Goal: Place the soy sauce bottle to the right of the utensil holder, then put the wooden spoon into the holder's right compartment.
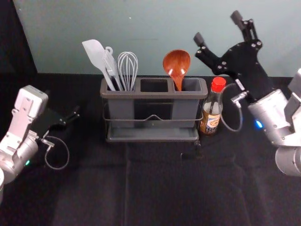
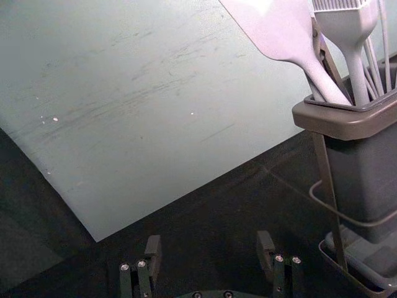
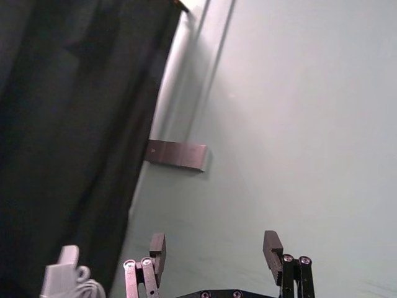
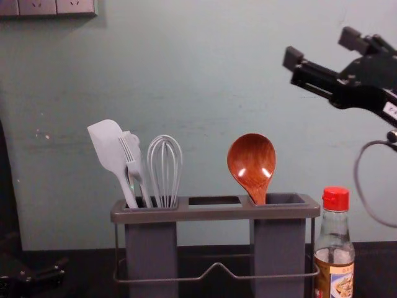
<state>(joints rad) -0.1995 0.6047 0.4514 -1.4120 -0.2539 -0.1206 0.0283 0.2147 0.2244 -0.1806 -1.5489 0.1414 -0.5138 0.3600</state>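
Soy sauce bottle [image 1: 211, 115] upright, just beside the utensil holder [image 1: 153, 94] on its right. Wooden spoon [image 1: 177, 63] bowl-up, handle down in the right compartment [image 1: 193, 84]. Both placements look done, 2 of 2. Right end effector [image 1: 218, 28] open and empty, above and beyond the bottle; left end effector [image 2: 209, 249] open, parked left of the holder. Bottle: likely glass, slick, breakable, bottom-heavy; take mid-body. Spoon: likely light, stiff, smooth; pinch the handle below the bowl. Next: probably just withdraw, avoiding the cap.

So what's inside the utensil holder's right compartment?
The wooden spoon, bowl up, handle down. The compartment's front wall hides the handle's lower end and the bottom inside.
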